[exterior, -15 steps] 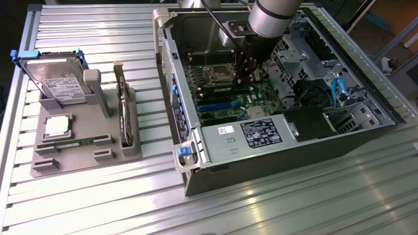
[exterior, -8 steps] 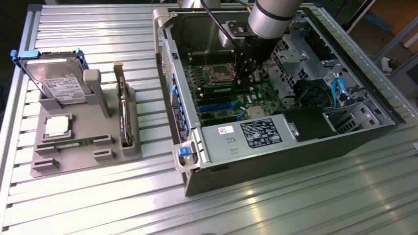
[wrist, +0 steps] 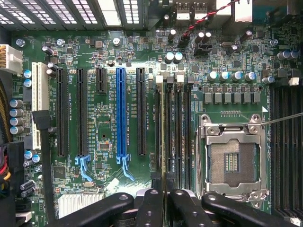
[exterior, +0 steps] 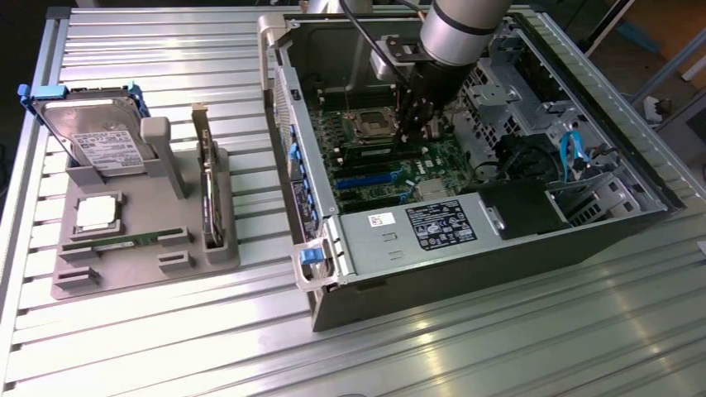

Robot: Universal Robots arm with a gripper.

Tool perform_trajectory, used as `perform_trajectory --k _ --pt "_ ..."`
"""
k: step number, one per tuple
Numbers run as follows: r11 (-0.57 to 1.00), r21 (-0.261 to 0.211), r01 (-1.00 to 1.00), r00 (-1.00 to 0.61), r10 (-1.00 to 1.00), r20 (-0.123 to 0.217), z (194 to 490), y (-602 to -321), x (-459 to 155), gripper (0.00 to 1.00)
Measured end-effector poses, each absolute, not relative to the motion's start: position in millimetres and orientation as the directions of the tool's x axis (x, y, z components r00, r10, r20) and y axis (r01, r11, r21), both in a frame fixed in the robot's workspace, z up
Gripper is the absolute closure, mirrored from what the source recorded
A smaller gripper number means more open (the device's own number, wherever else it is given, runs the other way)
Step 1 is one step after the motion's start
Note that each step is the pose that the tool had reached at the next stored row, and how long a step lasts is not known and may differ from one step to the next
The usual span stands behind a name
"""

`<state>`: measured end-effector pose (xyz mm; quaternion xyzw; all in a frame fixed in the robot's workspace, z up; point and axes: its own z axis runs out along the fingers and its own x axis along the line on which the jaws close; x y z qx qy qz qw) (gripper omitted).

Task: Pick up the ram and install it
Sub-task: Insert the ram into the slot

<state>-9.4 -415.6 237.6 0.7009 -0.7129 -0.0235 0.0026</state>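
My gripper (exterior: 415,132) reaches down inside the open computer case (exterior: 331,240), over the memory slots (wrist: 176,132) next to the open CPU socket (wrist: 230,161). In the wrist view its black fingers (wrist: 150,205) meet around a thin board edge. This is the ram (wrist: 164,142), seen edge-on and lined up along one of the slots. I cannot tell whether the ram is seated in the slot or just above it. The gripper (wrist: 164,193) is shut on the ram.
A grey fixture tray (exterior: 221,256) at the exterior view's left holds a silver hard drive (exterior: 97,136) in a blue-tabbed frame, an upright expansion card (exterior: 210,194), a square chip (exterior: 97,211) and a green strip (exterior: 111,242). Blue cables (exterior: 571,153) and drive bays sit beyond the motherboard.
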Motion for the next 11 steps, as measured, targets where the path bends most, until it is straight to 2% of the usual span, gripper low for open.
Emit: perform_trajectory --k 11 --pt "0.010 0.037 -0.999 -0.011 -0.999 -0.030 237.6 -415.6 -8.5 0.88"
